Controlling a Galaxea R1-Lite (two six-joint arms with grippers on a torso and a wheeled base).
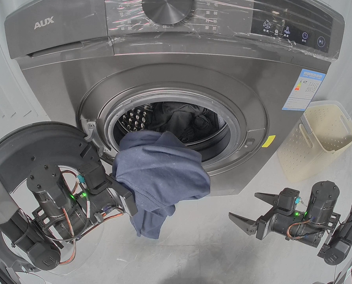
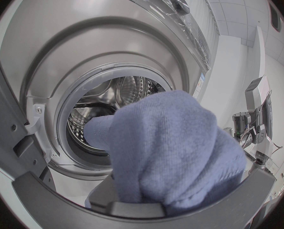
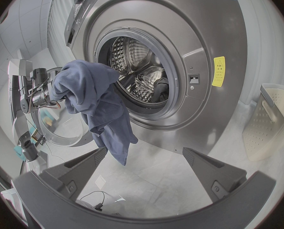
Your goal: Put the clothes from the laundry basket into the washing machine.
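A blue garment (image 1: 160, 170) hangs from my left gripper (image 1: 122, 190) just in front of the lower left rim of the washing machine's (image 1: 243, 99) round opening. Its top reaches the rim and its tail dangles toward the floor. In the left wrist view the bunched blue garment (image 2: 170, 143) covers the left gripper (image 2: 138, 204), which is shut on it. Dark clothes (image 1: 183, 119) lie inside the drum. My right gripper (image 1: 243, 206) is low at the right of the machine, open and empty, with its fingers (image 3: 208, 169) spread wide.
The machine's door (image 1: 30, 150) stands swung open at the left, close behind my left arm. A cream perforated laundry basket (image 1: 322, 139) stands on the floor to the right of the machine. Bare grey floor lies in front of the machine.
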